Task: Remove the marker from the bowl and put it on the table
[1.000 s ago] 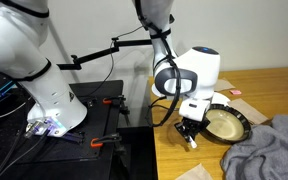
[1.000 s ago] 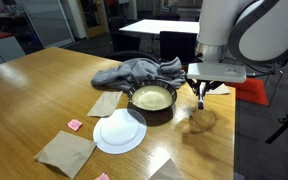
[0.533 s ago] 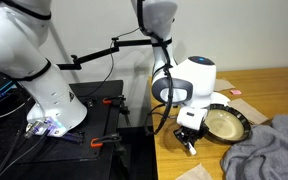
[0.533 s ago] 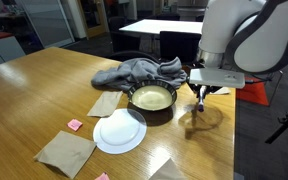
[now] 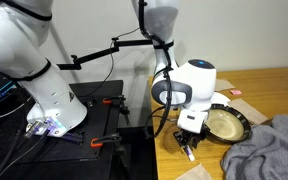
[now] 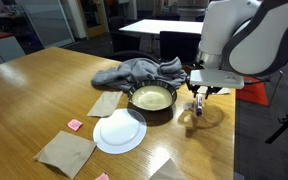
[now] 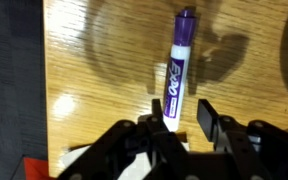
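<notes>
The marker is out of the bowl, on the table beside it, near the edge by the robot's base. In the wrist view its purple cap points away and its white end sits between the fingers. The gripper is slightly parted: wood shows between the marker and one finger, so no grip. The fingers' bases are cut off. In both exterior views the marker shows below the gripper.
</notes>
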Controlling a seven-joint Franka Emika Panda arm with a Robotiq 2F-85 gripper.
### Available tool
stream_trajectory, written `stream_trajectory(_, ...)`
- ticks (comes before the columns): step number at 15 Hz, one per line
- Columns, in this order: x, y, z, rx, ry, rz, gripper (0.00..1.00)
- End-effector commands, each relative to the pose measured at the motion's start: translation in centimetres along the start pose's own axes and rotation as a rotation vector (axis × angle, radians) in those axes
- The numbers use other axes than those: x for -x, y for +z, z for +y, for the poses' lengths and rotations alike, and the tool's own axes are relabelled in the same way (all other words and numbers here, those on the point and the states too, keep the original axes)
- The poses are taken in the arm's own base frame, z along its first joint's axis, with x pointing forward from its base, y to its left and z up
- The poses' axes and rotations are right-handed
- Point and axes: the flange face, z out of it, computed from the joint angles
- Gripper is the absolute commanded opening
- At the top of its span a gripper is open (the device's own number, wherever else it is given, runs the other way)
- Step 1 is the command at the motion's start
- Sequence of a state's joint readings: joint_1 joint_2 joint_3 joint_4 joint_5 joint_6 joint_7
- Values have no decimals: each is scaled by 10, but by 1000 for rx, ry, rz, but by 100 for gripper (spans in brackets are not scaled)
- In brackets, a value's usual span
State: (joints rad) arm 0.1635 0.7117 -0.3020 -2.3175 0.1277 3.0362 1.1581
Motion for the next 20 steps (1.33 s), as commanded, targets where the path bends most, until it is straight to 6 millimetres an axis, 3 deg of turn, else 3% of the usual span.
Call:
stream_trajectory(1,-4,-2,-3,-22,-8,3,75)
stream_trajectory(4,-3,-12,-3,-28,-18,-5,98)
stream_trajectory(5,-2,-16,-3,-25,-19,-3,100)
stream_trajectory(11,6,-64,-9,-63,-138,-12,100)
stream_trajectory(20,20,-162,-34,-53,-450,-49,100)
